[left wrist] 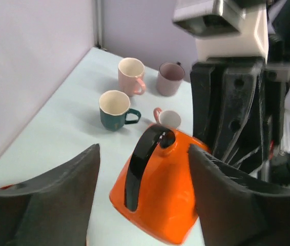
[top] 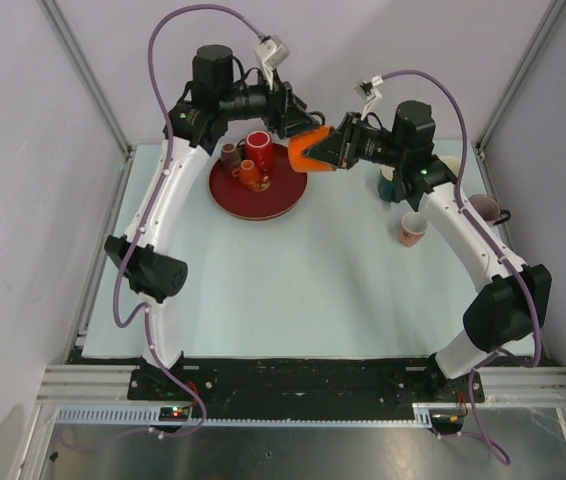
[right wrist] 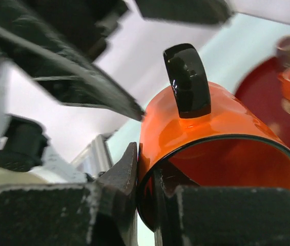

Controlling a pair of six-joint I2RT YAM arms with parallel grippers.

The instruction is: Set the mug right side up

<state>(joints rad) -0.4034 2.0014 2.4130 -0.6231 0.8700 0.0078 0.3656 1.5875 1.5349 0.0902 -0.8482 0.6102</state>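
Plate (top: 275, 203) holds 3 cups (top: 257, 147); right hand (right wrist: 146, 177) grips orange mug (right wrist: 222, 120) rim.

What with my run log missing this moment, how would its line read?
orange mug: aloft, on its side | right gripper: jaws shut on rim | left gripper: jaws open at mug

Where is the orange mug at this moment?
In the top view, the orange mug is held by the right gripper, just right of the red tray.
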